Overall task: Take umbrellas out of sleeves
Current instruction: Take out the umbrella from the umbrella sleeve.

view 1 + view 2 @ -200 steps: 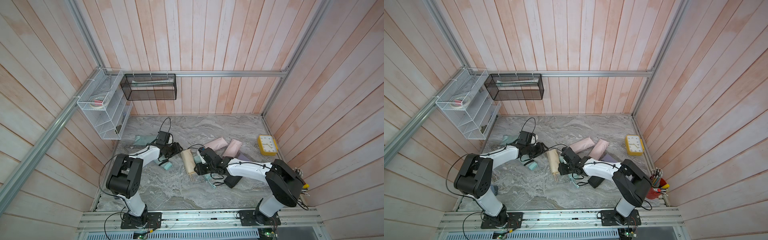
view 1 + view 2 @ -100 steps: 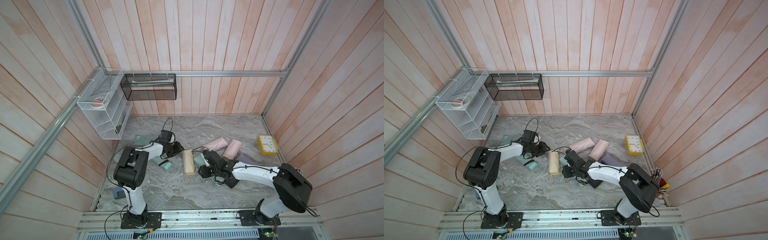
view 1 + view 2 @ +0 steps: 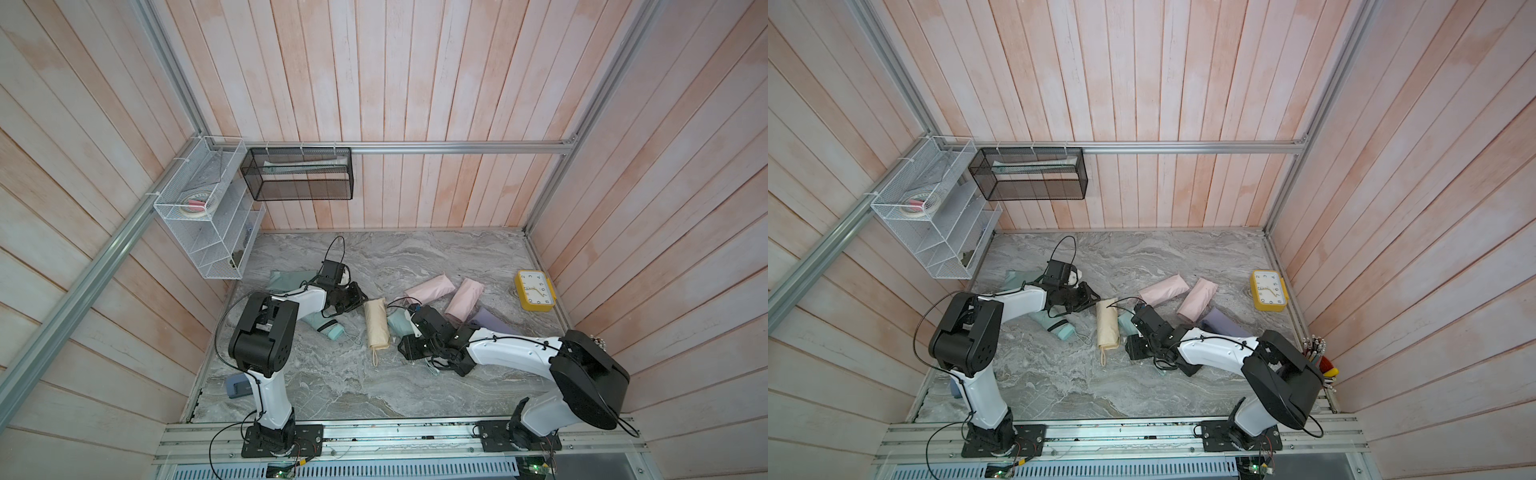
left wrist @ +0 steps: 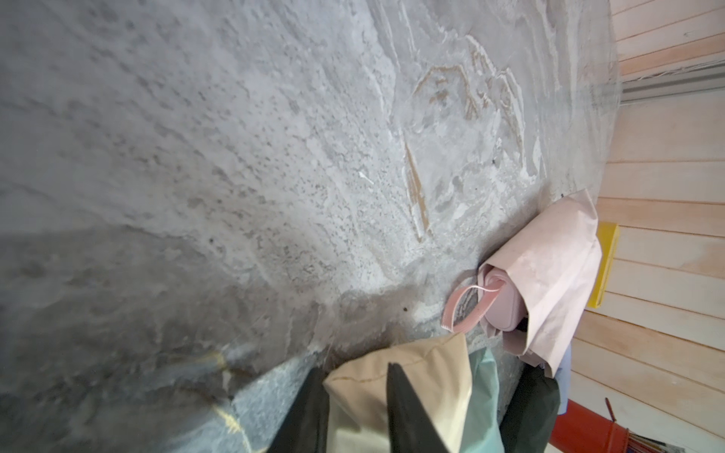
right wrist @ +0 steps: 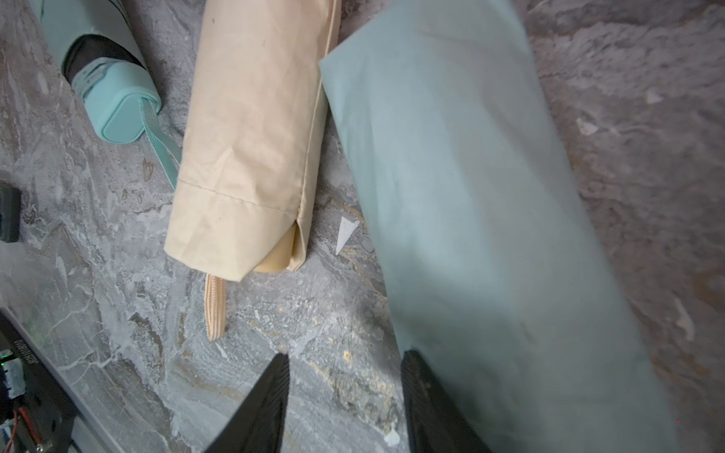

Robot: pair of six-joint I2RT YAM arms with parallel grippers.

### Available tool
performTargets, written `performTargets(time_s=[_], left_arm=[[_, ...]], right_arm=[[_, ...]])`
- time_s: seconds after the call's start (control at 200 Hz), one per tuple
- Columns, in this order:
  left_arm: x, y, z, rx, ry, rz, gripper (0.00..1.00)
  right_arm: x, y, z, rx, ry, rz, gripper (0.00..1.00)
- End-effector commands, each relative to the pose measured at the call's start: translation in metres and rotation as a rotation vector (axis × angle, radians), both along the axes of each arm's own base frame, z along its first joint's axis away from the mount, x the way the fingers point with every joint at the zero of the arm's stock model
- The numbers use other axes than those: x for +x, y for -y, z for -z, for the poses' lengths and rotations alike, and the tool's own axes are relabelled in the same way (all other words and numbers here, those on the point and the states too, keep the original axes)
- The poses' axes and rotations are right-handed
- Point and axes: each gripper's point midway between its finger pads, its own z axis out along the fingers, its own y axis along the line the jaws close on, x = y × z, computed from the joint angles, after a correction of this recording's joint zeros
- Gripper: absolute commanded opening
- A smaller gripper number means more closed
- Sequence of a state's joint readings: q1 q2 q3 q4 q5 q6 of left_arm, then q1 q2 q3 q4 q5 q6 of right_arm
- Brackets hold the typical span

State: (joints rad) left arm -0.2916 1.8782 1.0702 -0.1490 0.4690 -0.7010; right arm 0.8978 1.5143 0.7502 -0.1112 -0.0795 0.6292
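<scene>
Left wrist view cuts off the left gripper [image 4: 353,368] and most of the cream-yellow sleeve [image 4: 431,384] at the edge, so no clue if it's really pinching the fabric, and the table [image 4: 117,157] there is blurry. On the right wrist cam the mint sleeve [image 5: 490,235] is fuzzy, runs out of frame and overlaps one finger of the right gripper [image 5: 345,354]. In both top views the right arm [image 3: 511,353] hides one end of the lavender sleeve [image 3: 492,323].

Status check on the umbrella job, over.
Left pincer shut on far end of cream sleeve. Right pincer open, empty, by the sleeve's mouth. Sleeve full, only wrist cord out. Mint sleeve crowds the open pincer.
</scene>
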Motion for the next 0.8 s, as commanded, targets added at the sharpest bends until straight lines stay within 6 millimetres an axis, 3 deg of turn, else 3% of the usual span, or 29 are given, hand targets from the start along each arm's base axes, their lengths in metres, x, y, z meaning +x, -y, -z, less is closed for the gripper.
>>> performTargets(time_s=[0.0,0.21,0.34,0.61,0.795], left_arm=[[-0.003,0.0,0.005,-0.015,-0.007,0.008,0.2],[-0.004,-0.007,0.0,-0.002,0.006,-0.004,0.0],[-0.009,-0.019,-0.003,0.007,0.013,-0.021,0.0],[-0.032,-0.031,-0.001,0.0,0.015,-0.036,0.0],[-0.039,-0.033,-0.005,-0.003,0.026,-0.035,0.0]], right_arm=[[-0.004,0.0,-0.002,0.009,-0.002,0.006,0.49],[-0.008,-0.002,-0.003,0.009,-0.003,-0.003,0.48],[-0.017,-0.01,-0.004,0.012,0.002,-0.034,0.46],[-0.041,-0.051,-0.009,-0.029,0.045,-0.162,0.45],[-0.025,-0.041,-0.003,-0.166,0.084,-0.095,0.48]])
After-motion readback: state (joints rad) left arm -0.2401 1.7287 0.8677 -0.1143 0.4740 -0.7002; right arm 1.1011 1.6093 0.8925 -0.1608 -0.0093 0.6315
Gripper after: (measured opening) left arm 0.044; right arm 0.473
